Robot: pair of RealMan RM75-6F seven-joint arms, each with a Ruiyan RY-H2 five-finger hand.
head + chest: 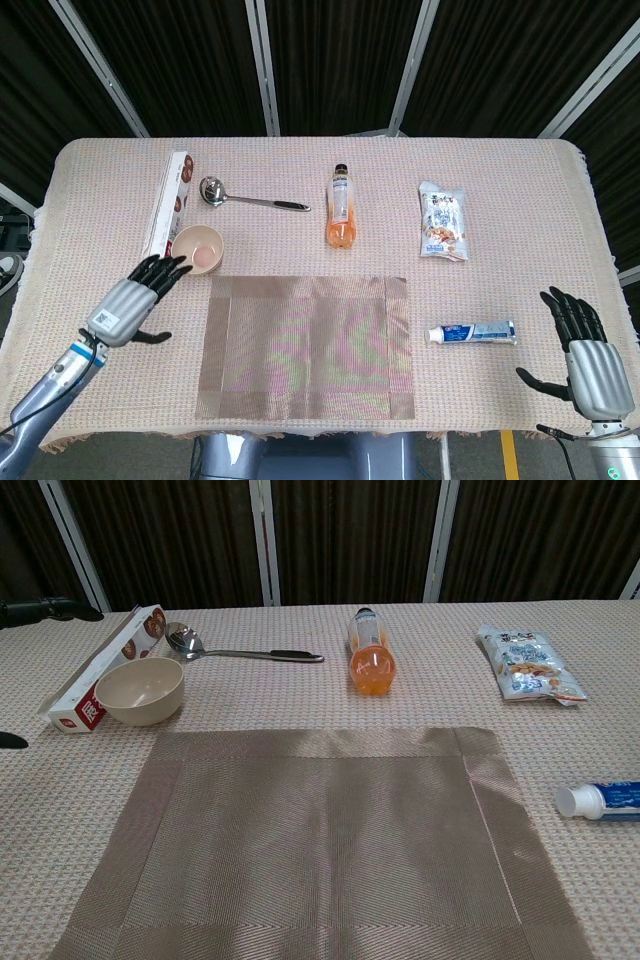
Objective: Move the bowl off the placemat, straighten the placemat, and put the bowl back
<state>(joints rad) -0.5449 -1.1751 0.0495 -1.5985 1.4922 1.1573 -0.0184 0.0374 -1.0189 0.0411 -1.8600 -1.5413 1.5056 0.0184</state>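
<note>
The bowl (199, 249) sits empty and upright on the bench (500, 180), off the placemat (305, 347) and just beyond its far left corner; its left side touches or nearly touches the long red-and-white box (167, 209) that lies lengthwise beside it; the placemat lies flat near the front edge of the bench, its edges roughly square to the bench edge, with nothing on it. The left hand (137, 299) hovers to the left of the placemat, fingers spread and pointing toward the bowl, the fingertips (168, 264) just short of its rim and holding nothing; in the chest view only dark fingertips (50, 609) show at the left border, left of the box (100, 669) and the bowl (140, 690). The right hand (585, 355) stands at the front right corner of the bench, fingers spread upward and thumb out to the side, empty, well apart from the placemat.

Behind the bowl a metal ladle (250, 197) lies with its dark handle pointing right; an orange drink bottle (341, 209) lies on its side at mid bench, cap pointing away; a snack packet (443, 221) lies to its right; a toothpaste tube (472, 333) lies just beside the right edge of the placemat, white cap toward it; a woven beige cloth covers the bench.
</note>
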